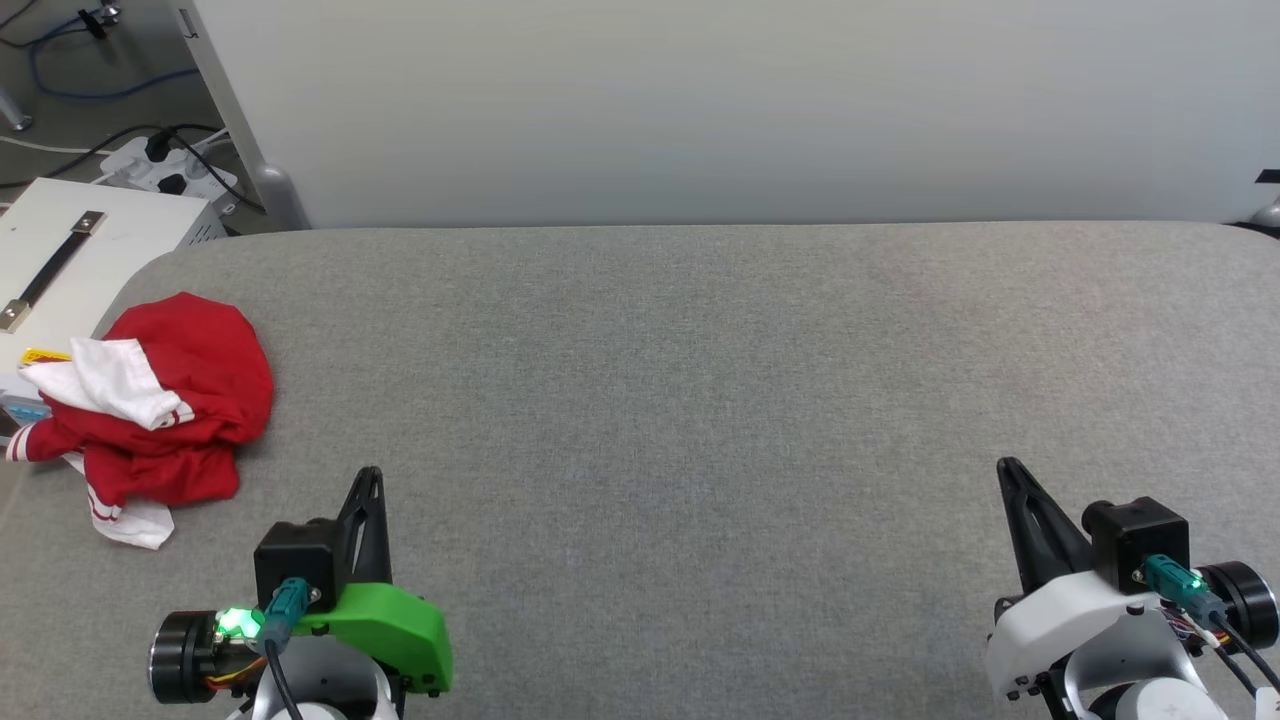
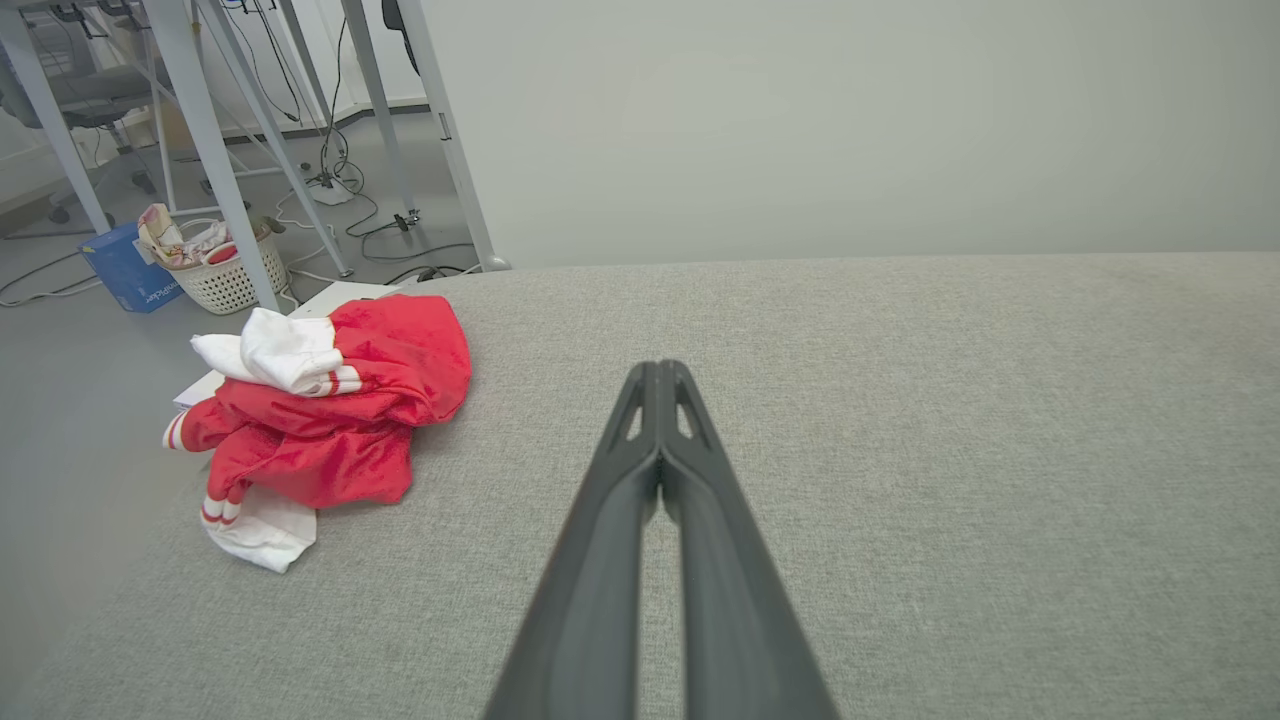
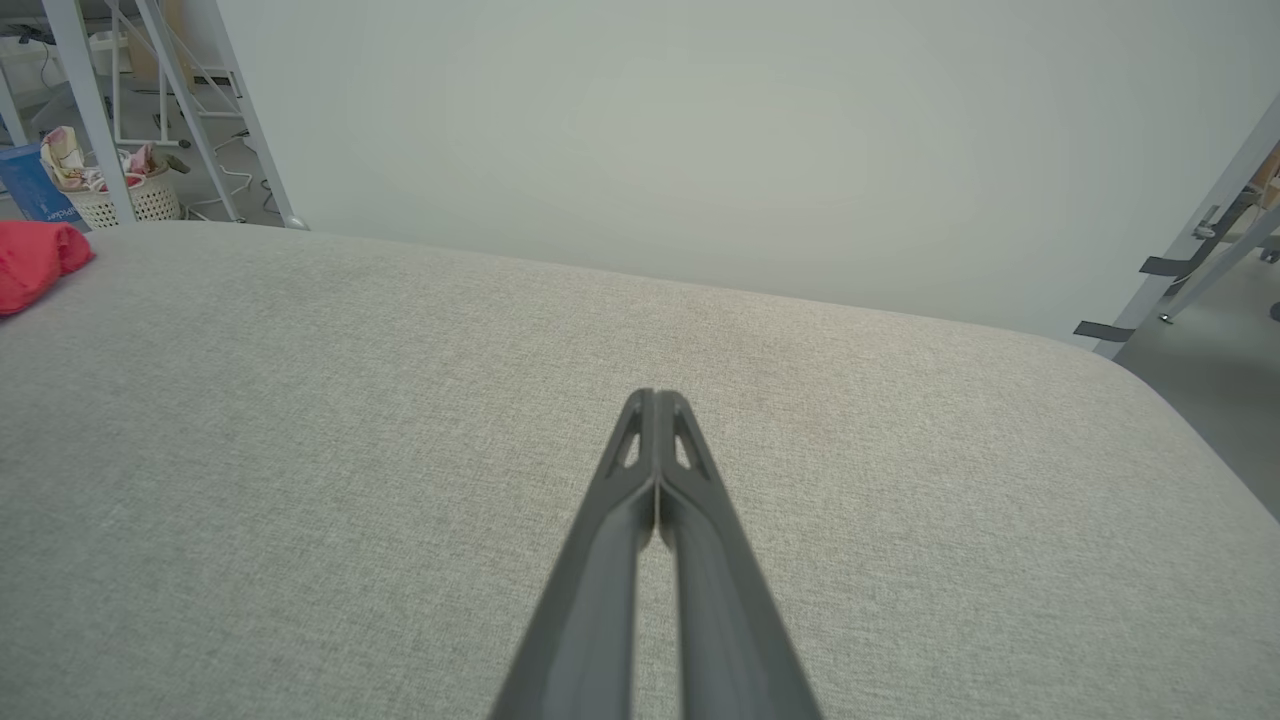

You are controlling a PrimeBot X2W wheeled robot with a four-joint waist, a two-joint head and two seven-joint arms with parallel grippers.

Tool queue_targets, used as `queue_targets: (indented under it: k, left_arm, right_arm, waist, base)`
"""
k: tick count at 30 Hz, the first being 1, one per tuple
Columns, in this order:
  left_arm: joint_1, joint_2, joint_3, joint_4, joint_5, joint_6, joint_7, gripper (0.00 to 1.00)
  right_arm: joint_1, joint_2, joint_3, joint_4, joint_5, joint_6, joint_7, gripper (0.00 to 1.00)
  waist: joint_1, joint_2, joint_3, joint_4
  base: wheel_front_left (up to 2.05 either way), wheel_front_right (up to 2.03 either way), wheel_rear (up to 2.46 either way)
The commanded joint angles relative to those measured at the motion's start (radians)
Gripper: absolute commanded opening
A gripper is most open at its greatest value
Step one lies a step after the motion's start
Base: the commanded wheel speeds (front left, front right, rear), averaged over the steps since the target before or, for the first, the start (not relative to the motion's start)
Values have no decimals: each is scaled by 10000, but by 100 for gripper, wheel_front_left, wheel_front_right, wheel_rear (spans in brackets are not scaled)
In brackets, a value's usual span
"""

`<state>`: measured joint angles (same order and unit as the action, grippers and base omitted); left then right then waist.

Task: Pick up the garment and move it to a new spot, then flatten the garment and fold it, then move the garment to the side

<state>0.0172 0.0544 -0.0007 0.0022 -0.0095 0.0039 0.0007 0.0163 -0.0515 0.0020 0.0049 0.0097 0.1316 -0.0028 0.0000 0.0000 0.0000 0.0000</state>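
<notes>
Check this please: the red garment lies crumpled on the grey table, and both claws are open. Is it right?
Not open: the left claw and the right claw are both shut tight, as each wrist view shows. The garment does lie crumpled on the grey table.

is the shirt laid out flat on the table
No, the shirt lies crumpled in a heap at the left edge of the grey table.

Green left wrist shell (image 1: 390,620), white right shell (image 1: 1060,612), dark jaws.
</notes>
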Motion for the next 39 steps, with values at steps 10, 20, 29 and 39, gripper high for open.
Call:
queue_targets:
  k: [10,20,29,39]
  left_arm:
    - [9,2,-1,2,-6,2,-3,100]
    - [10,-1,3,-24,-103,68,-148,100]
    - [7,-4,2,-70,-221,110,-336,100]
    - [-10,-7,0,-95,-309,112,-543,100]
  right_arm:
    - [4,-2,-1,5,8,0,-5,100]
    - [-22,-1,-89,-20,125,-1,-148,100]
    - [-32,0,-199,-124,380,-1,-333,100]
    - [-36,1,-271,-167,676,-2,-537,100]
  waist:
    - [0,0,0,0]
    - [0,0,21,-1]
    - [0,0,45,7]
    - [0,0,86,17]
  base:
    - [0,0,0]
    - [0,0,0]
    - [0,0,0]
    - [0,0,0]
